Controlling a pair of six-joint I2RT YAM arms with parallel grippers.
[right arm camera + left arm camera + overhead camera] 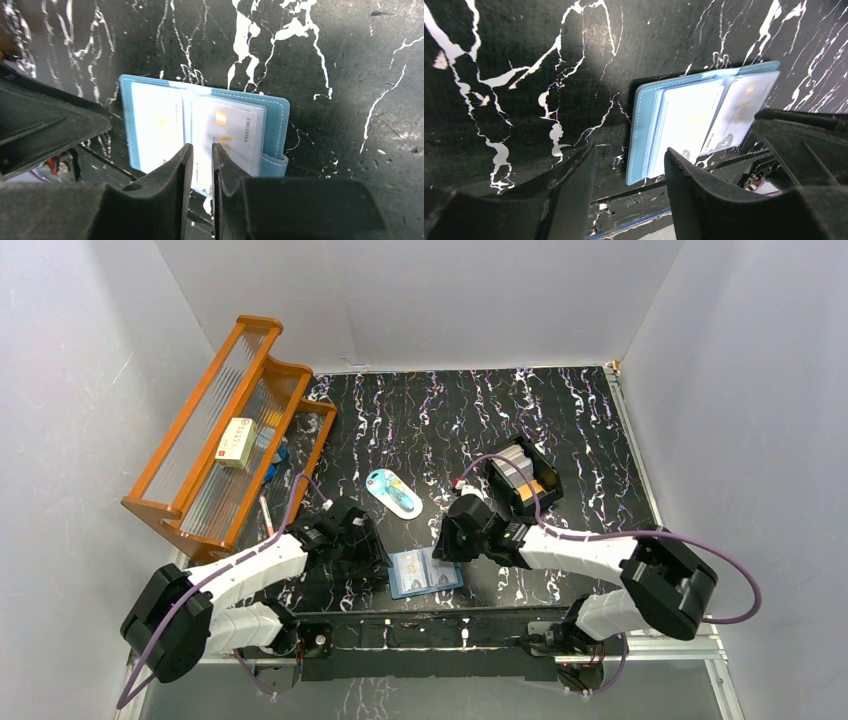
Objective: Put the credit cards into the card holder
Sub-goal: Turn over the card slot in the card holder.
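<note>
Your card holder (425, 573) lies spread open on the desk (580, 410) at its near edge, between the two arms, with pale credit cards (235, 135) showing in its clear pockets. Your left gripper (631, 152) is released, fingers wide apart and nothing between them, just beside the holder's left edge. Your right gripper (200, 146) sits over the holder's far edge, fingers drawn almost together with a thin slit; whether they pinch a pocket leaf, you cannot tell.

The right claw (201, 150) hides part of the far edge of the card holder (150, 117).
</note>
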